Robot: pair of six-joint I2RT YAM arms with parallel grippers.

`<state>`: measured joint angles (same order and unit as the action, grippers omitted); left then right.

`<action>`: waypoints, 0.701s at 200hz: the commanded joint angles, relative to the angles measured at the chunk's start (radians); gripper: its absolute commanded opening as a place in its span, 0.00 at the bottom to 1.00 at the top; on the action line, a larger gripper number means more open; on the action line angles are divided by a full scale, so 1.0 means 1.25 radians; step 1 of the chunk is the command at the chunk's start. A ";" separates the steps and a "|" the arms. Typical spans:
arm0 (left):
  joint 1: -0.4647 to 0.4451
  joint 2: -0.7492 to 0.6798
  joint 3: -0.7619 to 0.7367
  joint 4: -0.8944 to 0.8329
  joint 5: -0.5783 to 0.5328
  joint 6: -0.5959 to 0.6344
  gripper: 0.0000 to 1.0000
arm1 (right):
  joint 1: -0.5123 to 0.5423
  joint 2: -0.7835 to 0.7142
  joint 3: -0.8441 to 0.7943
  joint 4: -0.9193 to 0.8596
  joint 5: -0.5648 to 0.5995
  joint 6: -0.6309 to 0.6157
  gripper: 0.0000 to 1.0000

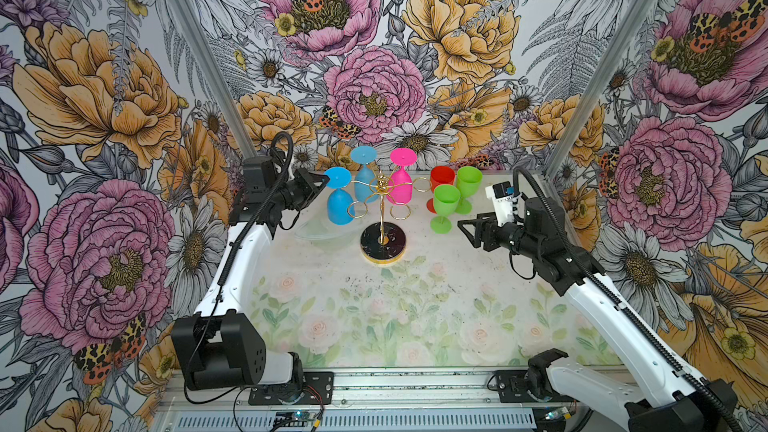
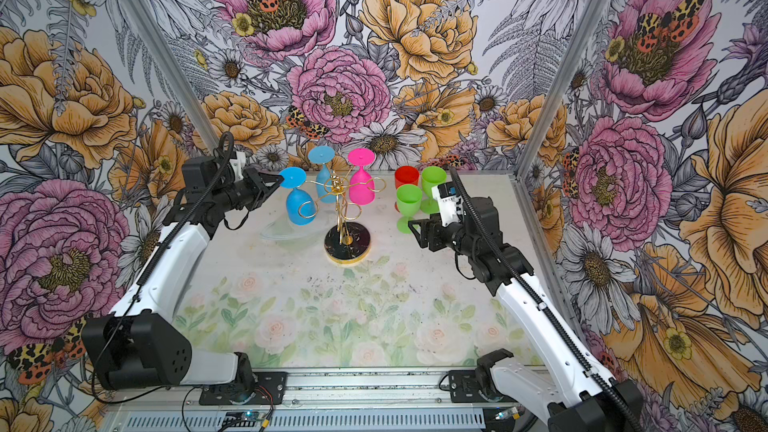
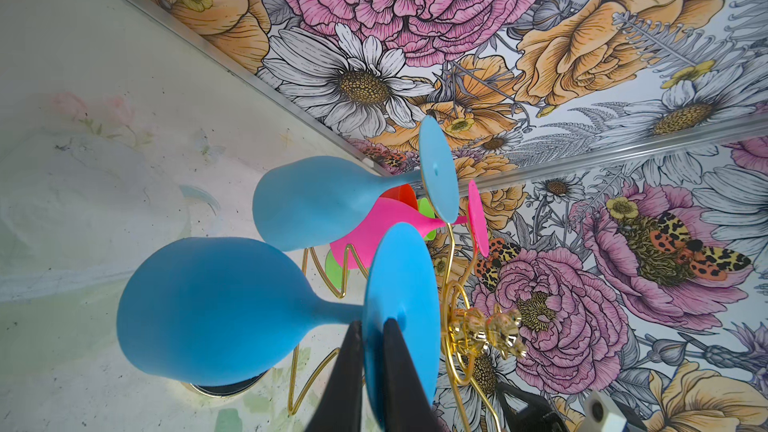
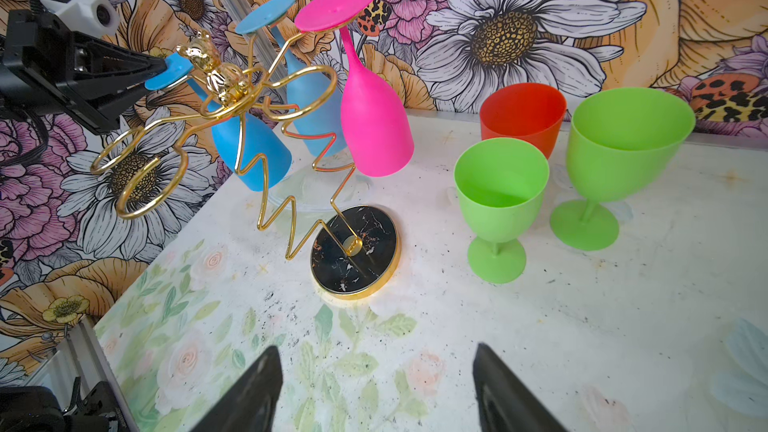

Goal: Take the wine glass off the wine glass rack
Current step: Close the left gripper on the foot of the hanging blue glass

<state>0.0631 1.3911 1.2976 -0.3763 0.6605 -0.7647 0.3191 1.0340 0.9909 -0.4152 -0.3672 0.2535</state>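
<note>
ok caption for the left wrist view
Black fingers pinch the round foot of an inverted blue plastic wine glass at the gold wire rack

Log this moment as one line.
left gripper: shut on bright blue glass foot | glass: hanging inverted on rack | right gripper: open, apart from rack

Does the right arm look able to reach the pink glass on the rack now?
Probably yes: the right gripper is open and empty, the pink glass hangs on the right side of the rack, and the green glasses stand beside the path, not across it.
</note>
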 commanded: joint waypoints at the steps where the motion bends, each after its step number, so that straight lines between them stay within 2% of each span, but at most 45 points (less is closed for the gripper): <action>1: -0.001 -0.024 0.017 0.022 0.021 -0.012 0.11 | 0.000 -0.009 0.003 0.008 0.009 0.003 0.73; 61: 0.001 -0.035 0.010 0.026 0.029 -0.029 0.06 | 0.000 -0.005 0.005 0.009 0.009 0.004 0.73; 94: 0.000 -0.041 0.004 0.034 0.044 -0.045 0.00 | -0.001 0.001 0.007 0.009 0.006 0.005 0.73; 140: 0.000 -0.056 -0.007 0.042 0.059 -0.066 0.00 | 0.000 0.002 0.007 0.010 0.005 0.006 0.73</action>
<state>0.0631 1.3628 1.2972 -0.3542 0.6998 -0.8249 0.3191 1.0363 0.9909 -0.4152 -0.3672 0.2535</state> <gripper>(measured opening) 0.058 0.727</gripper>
